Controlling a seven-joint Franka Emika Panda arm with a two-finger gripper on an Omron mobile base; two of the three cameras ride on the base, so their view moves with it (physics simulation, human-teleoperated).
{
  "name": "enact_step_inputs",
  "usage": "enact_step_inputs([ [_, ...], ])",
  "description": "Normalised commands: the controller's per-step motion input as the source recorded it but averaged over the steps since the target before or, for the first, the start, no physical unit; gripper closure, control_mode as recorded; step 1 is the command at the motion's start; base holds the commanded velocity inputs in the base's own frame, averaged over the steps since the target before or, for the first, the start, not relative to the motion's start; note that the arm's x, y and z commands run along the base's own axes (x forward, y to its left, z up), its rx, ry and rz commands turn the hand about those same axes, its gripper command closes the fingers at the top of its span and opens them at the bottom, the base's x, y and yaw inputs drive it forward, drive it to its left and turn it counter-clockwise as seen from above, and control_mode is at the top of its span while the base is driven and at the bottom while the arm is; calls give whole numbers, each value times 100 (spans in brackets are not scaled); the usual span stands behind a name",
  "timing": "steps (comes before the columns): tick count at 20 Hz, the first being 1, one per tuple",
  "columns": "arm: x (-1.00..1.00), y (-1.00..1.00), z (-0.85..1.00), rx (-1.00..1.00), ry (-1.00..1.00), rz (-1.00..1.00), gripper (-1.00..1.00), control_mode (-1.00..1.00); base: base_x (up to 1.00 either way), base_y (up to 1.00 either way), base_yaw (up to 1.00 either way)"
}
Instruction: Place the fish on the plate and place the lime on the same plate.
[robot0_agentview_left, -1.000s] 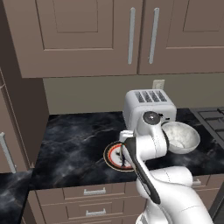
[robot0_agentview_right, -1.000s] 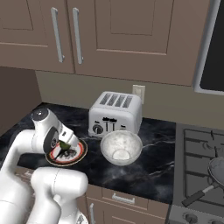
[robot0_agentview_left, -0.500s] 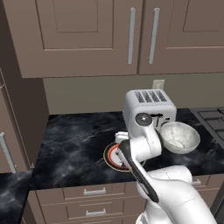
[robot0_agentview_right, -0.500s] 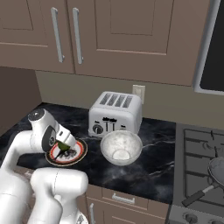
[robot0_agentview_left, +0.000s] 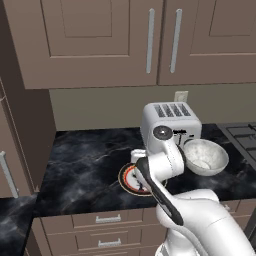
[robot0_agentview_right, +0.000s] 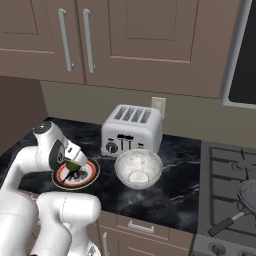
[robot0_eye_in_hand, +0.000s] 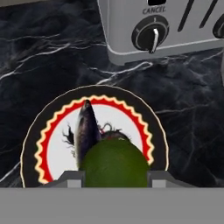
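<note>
The plate (robot0_eye_in_hand: 29, 151), with its dark rim, red-orange ring and white centre, lies on the black marble counter in front of the toaster. The dark slender fish (robot0_eye_in_hand: 86, 127) lies on the plate's white centre. My gripper (robot0_eye_in_hand: 114, 178) hangs just above the plate's near side, shut on the green lime (robot0_eye_in_hand: 114, 162), which hides the fish's near end. From the right base view the lime (robot0_agentview_right: 73, 165) sits in the gripper (robot0_agentview_right: 74, 167) just over the plate (robot0_agentview_right: 91, 176). In the left base view my arm covers most of the plate (robot0_agentview_left: 125, 181).
A silver toaster (robot0_agentview_right: 131, 131) stands right behind the plate. A deep white speckled bowl (robot0_agentview_right: 138, 168) sits to the plate's right. Further right is the stove (robot0_agentview_right: 230, 165) with a black frying pan (robot0_agentview_right: 248, 192). Wall cabinets hang overhead.
The gripper has risen a little away from the plate with the lime still in it. The fish and plate have not moved.
</note>
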Motion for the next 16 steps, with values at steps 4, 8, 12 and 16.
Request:
enact_step_inputs([
  [4, 0, -3, -8, 2, 10, 22, 100, -100, 0, 0, 0],
  [8, 9, -1, -16, 0, 19, 28, 100, -100, 0, 0, 0],
  [12, 25, -9, -26, 0, 6, 14, 100, -100, 0, 0, 0],
  [16, 29, -2, -23, 0, 0, 0, 100, -100, 0, 0, 0],
])
